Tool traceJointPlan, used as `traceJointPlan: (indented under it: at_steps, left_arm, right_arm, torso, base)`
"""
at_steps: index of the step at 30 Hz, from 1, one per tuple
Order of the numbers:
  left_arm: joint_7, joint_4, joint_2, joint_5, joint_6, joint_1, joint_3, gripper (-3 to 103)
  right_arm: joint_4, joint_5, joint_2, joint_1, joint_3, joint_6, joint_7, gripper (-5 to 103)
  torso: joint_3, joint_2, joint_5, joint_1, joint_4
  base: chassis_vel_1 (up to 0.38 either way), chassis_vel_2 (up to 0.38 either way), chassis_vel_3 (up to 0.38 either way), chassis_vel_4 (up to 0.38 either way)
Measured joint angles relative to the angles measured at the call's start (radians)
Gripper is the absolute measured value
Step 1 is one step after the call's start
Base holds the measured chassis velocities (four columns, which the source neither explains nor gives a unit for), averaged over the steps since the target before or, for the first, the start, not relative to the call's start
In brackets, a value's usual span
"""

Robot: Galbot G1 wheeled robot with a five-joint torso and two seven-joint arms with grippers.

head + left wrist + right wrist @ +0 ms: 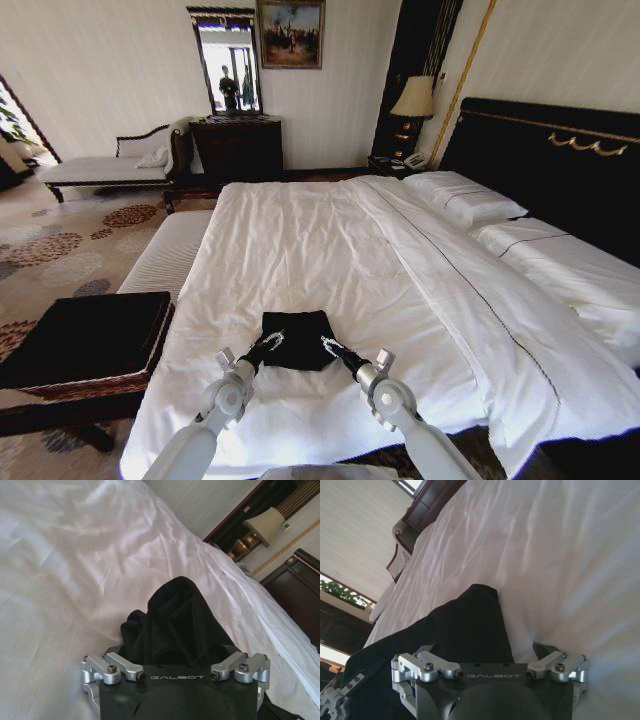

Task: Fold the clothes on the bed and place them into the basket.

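At both claw tips, the black T-shirt (297, 340) bunches.

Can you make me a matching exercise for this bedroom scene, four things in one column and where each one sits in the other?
Things:
1. black T-shirt
2. basket
3. lamp
4. pillows

Places:
A. on a bench beside the bed's left side
B. against the black headboard
C. near the bed's foot end, between the left end effector and right end effector
D. in the far corner by the headboard

Pairs: 1-C, 2-A, 3-D, 4-B
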Motion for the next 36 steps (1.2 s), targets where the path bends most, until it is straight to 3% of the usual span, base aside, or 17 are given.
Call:
traceJointPlan:
  at_steps: [2,3,6,8,11,17,23,26,29,31,36]
  left_arm:
    - [-0.001,0.000,0.001,-0.001,0.001,0.000,0.001,99]
    - [-0.002,-0.001,0.003,-0.001,0.002,0.001,0.001,90]
    - [-0.002,-0.001,0.005,-0.001,0.003,0.006,0.002,85]
    - [-0.002,0.002,0.006,-0.001,0.003,0.008,0.003,74]
    - [-0.001,0.006,0.006,0.000,0.002,0.009,0.004,69]
    - [0.006,0.007,0.008,0.004,-0.006,0.009,0.009,42]
    - [0.005,0.002,0.009,0.006,-0.008,0.012,0.009,26]
    - [0.002,-0.009,0.011,0.009,-0.008,0.020,0.005,11]
    - [0.002,-0.018,0.013,0.010,-0.008,0.026,0.002,11]
    - [0.002,-0.040,0.018,0.016,-0.008,0.040,-0.004,11]
    - [0.005,-0.102,0.036,0.057,-0.015,0.081,-0.018,11]
  right_arm:
    - [-0.007,0.004,0.002,0.009,-0.005,-0.002,-0.002,100]
    - [-0.013,0.006,0.002,0.018,-0.010,-0.004,-0.005,101]
    - [-0.025,0.008,0.003,0.031,-0.016,-0.007,-0.009,96]
    - [-0.036,0.010,0.003,0.043,-0.021,-0.009,-0.012,86]
    - [-0.045,0.014,0.003,0.054,-0.025,-0.010,-0.014,80]
    - [-0.047,0.012,0.005,0.055,-0.029,-0.010,-0.015,54]
    - [-0.042,0.008,0.005,0.051,-0.028,-0.010,-0.015,37]
    - [-0.029,0.001,0.008,0.050,-0.028,-0.010,-0.015,21]
    - [-0.019,-0.027,0.011,0.049,-0.030,-0.006,-0.004,15]
    - [-0.010,-0.106,0.014,0.046,-0.038,0.020,0.013,8]
    - [0.038,-0.216,0.008,0.030,-0.044,0.081,0.019,8]
  torso:
    - [0.000,0.000,0.0000,0.000,0.0000]
    - [0.000,0.000,0.0000,0.000,0.0001]
    - [0.000,0.000,0.0000,0.000,0.0001]
    - [0.000,0.000,0.0000,0.000,0.0001]
    - [0.000,0.000,0.0000,0.000,0.0001]
    - [0.000,0.000,0.0001,0.000,0.0002]
    - [0.000,0.000,0.0001,0.000,0.0001]
    - [0.000,0.000,0.0000,0.000,0.0000]
    - [0.000,0.000,-0.0001,0.000,0.0001]
    - [0.000,0.000,0.0001,0.000,0.0002]
    - [0.000,0.000,0.0000,0.000,0.0001]
  base:
    - [0.000,0.000,0.000,0.000]
    - [0.000,0.000,0.000,0.000]
    - [0.000,0.000,0.000,0.000]
    - [0.000,0.000,0.000,0.000]
    - [0.000,0.000,0.000,0.000]
    - [0.000,0.000,0.000,0.000]
    - [0.000,0.000,0.000,0.000]
    - [0.000,0.000,0.000,0.000]
    - [0.000,0.000,0.000,0.000]
    - [0.000,0.000,0.000,0.000]
    - [0.000,0.000,0.000,0.000]
